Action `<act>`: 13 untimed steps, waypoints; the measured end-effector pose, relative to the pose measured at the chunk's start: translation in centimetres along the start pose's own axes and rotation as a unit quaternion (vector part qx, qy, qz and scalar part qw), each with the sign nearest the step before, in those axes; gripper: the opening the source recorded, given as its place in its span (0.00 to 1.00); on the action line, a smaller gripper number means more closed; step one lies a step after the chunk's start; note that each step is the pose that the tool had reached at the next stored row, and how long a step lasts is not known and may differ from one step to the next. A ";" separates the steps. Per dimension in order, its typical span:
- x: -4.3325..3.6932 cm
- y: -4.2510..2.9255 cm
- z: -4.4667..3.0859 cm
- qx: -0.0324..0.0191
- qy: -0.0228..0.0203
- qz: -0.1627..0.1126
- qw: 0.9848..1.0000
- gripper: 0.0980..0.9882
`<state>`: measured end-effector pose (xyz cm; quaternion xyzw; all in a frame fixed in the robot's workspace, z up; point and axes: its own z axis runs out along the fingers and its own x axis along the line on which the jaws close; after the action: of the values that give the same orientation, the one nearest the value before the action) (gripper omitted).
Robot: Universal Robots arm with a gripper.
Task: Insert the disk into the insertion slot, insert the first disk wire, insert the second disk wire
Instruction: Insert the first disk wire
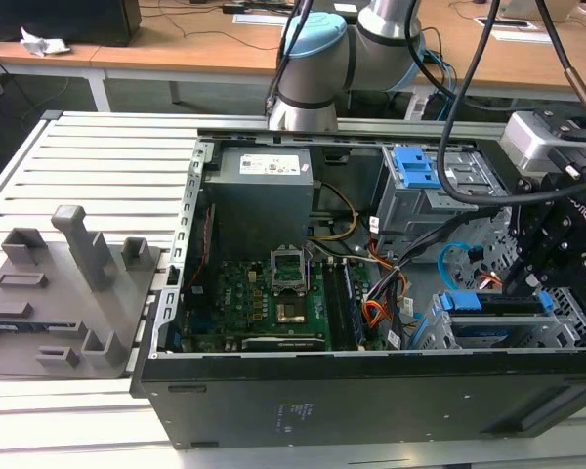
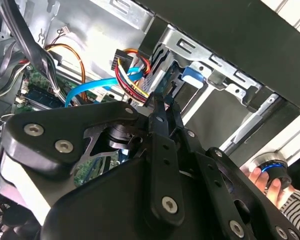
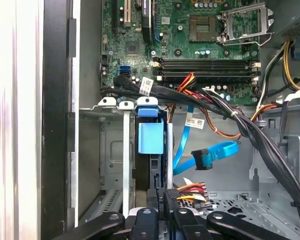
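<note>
The disk [image 3: 151, 138], in its bright blue carrier, sits inside the insertion slot [image 3: 126, 150] of the light-grey drive cage [image 1: 570, 315]; in the exterior view the disk [image 1: 490, 303] lies at the case's lower right. My gripper [image 3: 160, 194] hovers at the disk's rear edge, shut on the black plug of the first disk wire [image 3: 190, 190], a red, yellow and black bundle. In the second wrist view the gripper [image 2: 162, 104] pinches the same bundle [image 2: 132, 80]. The second disk wire [image 3: 212, 152], light blue with a dark plug, hangs loose beside it.
The taller grey bay with a blue latch [image 1: 416, 166] stands behind the cage. Thick black cable bundles [image 3: 250, 125] cross above the disk. The motherboard [image 1: 273, 293] fills the case's middle. A person's hand [image 2: 264, 181] rests outside the case wall. A grey fixture [image 1: 68, 283] sits at the exterior view's left.
</note>
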<state>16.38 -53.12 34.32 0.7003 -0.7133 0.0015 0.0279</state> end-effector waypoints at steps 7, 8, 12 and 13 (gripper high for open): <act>0.09 -0.50 0.28 0.000 0.000 0.000 1.000 0.09; 0.12 -0.52 0.33 0.000 0.000 0.000 1.000 0.09; 0.19 -0.64 0.46 0.000 0.000 0.000 1.000 0.09; 0.19 -0.68 0.52 0.000 0.000 0.000 1.000 0.09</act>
<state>17.04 -53.35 33.79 0.7003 -0.7133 0.0017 0.0280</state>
